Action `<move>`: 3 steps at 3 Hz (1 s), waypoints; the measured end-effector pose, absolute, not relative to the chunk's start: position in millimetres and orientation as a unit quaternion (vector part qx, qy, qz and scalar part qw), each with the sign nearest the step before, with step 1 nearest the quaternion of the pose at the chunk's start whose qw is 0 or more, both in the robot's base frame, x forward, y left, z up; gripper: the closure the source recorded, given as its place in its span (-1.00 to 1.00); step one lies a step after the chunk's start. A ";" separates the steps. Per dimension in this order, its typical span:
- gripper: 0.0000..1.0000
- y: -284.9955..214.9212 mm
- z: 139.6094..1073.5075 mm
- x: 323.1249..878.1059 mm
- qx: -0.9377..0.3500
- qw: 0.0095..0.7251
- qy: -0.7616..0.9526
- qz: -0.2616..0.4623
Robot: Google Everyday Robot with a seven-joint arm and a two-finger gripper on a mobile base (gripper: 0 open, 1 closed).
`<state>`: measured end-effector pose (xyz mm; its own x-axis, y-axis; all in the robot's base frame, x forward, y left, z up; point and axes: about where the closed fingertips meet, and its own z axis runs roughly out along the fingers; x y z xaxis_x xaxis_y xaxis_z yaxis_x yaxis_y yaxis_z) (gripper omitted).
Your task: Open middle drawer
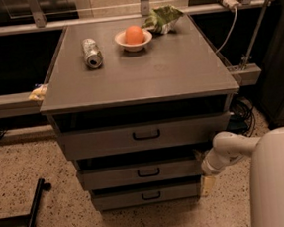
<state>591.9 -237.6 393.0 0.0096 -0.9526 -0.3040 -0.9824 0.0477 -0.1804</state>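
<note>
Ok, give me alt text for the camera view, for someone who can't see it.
The gripper hangs at the right end of the middle drawer of a grey three-drawer cabinet, away from its black centre handle. On top: a can on its side, a bowl holding an orange, a green bag.

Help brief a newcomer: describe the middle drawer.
Find the grey cabinet. Of its three grey fronts with black loop handles, the middle drawer is the mid-sized one, below the widest and above the narrowest. The gripper sits by its right end.
</note>
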 end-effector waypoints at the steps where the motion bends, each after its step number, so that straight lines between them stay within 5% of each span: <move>1: -1.00 -240.9 393.4 579.5 -0.685 0.163 0.708 0.054; 3: -1.00 -243.7 397.6 564.5 -0.678 0.152 0.716 0.073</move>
<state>564.5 -243.7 397.6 -0.0349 -0.9480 -0.3163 -0.9923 0.0706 -0.1021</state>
